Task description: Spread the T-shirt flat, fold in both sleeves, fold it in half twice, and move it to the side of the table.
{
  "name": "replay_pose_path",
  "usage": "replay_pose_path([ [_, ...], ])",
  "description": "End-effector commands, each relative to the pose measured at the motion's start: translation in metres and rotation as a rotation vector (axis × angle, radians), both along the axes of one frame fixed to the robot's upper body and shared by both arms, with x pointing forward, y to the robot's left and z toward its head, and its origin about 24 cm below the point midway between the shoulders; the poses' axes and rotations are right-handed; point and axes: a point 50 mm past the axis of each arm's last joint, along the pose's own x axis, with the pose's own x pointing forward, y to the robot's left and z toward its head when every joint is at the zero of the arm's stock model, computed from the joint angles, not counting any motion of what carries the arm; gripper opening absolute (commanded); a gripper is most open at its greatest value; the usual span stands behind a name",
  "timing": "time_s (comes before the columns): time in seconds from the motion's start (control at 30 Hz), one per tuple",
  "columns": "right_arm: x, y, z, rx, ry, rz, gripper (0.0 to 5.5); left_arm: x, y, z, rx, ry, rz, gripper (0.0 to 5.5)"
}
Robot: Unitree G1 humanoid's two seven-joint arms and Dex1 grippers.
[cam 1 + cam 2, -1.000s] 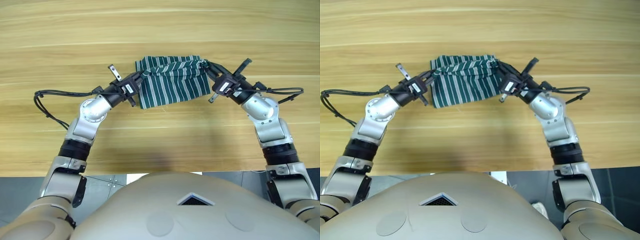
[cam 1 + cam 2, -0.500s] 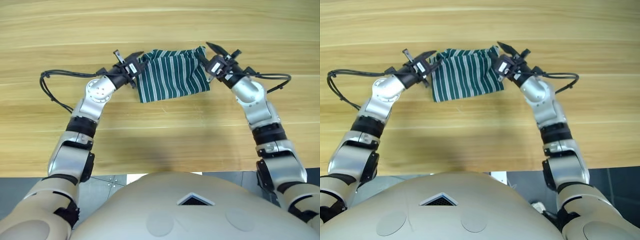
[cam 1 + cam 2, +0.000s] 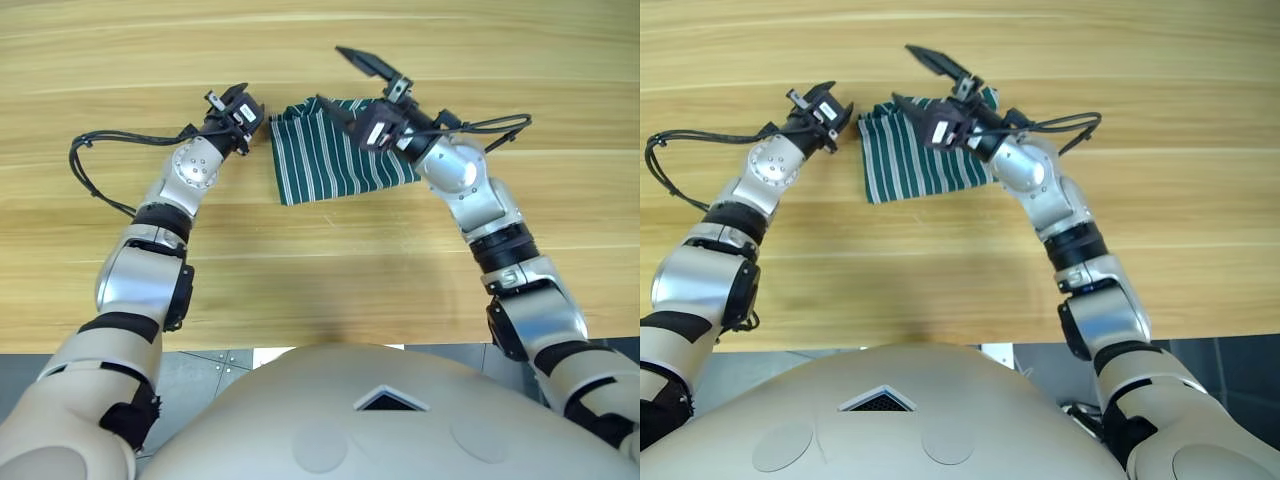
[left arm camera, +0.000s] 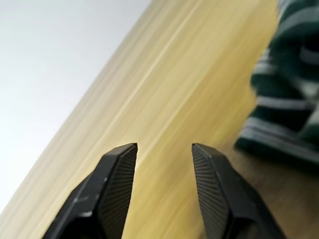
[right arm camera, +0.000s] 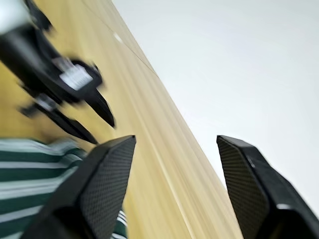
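The dark green T-shirt with white stripes (image 3: 340, 150) lies folded into a small, slightly skewed rectangle on the light wooden table (image 3: 320, 260), its far edge a little bunched. Above that far edge, around its middle, hangs the right gripper (image 3: 332, 76), its jaws spread wide with nothing between them. The lower finger sits well above the cloth. Just beside the shirt's far left corner is the left gripper (image 4: 164, 147), jaws parted and empty, low over bare wood. With the folding apparently done, the step left is probably carrying the bundle to the side, and that is where it could come undone. A pinch that catches only the top layer would peel the fold open as it lifts. Pulling from the far edge alone could drag the lower layers and smear the stack across the wood. The right gripper's lower finger may also snag the bunched edge if it comes down low and sweeps sideways.
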Motion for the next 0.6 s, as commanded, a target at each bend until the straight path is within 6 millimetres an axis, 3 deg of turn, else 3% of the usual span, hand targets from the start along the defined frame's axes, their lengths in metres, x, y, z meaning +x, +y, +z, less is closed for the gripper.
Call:
replay_pose_path([
  [0.03, 0.005, -0.005, -0.027, -0.082, 0.121, 0.004, 2.99, -0.004, 0.031, 0.008, -0.082, -0.081, 0.160, 2.02],
  [0.17, 0.037, -0.025, -0.056, -0.190, 0.245, -0.181, 2.99, -0.020, 0.047, 0.011, -0.207, -0.187, 0.217, 2.02],
  [0.37, 0.069, -0.047, -0.065, -0.226, 0.410, -0.505, 2.99, -0.043, 0.049, 0.012, -0.344, -0.269, 0.224, 2.02],
  [0.53, 0.074, -0.074, -0.071, -0.056, 0.620, -0.745, 2.99, -0.055, 0.050, 0.007, -0.392, -0.259, 0.248, 2.02],
  [0.6, 0.074, -0.101, -0.072, 0.063, 0.708, -0.903, 2.99, -0.059, 0.051, 0.006, -0.422, -0.262, 0.265, 2.02],
])
